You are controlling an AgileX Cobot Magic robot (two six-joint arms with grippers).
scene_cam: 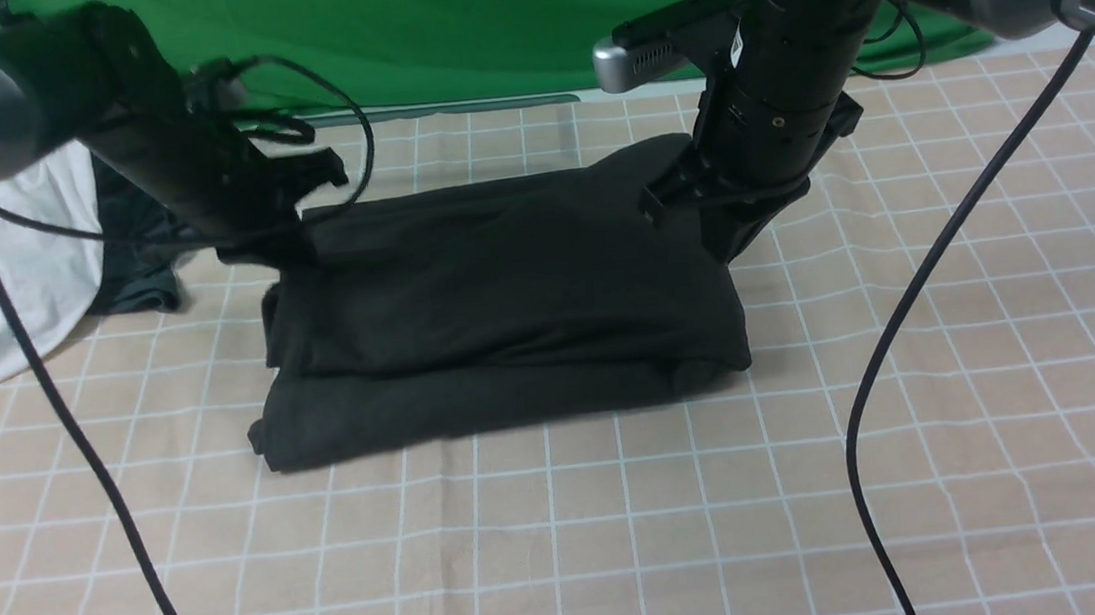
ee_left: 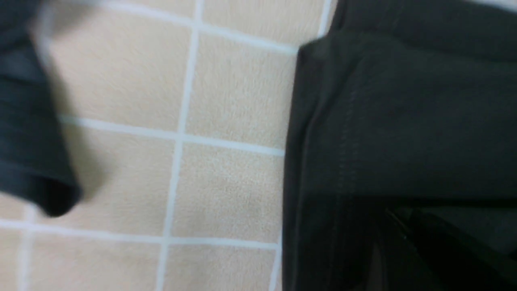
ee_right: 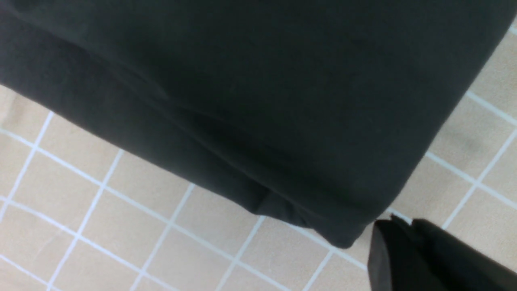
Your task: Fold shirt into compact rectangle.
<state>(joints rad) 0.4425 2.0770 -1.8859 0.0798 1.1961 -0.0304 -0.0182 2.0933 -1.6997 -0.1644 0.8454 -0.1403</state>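
A: Shirt [scene_cam: 497, 302] lies folded mid-surface [scene_cam: 571, 546]; left hand [scene_cam: 286, 247] at its far-left corner, right hand [scene_cam: 736, 234] at its right edge. Both look pinched together, holding nothing that I can see.

B: Risk?

A: Either could snag a layer while lifting and undo the fold. Clothes pile [scene_cam: 21, 268] crowds the left; front and right are open.

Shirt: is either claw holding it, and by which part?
Cannot be told. The left gripper sits at the shirt's far left corner, the right gripper by its right edge.
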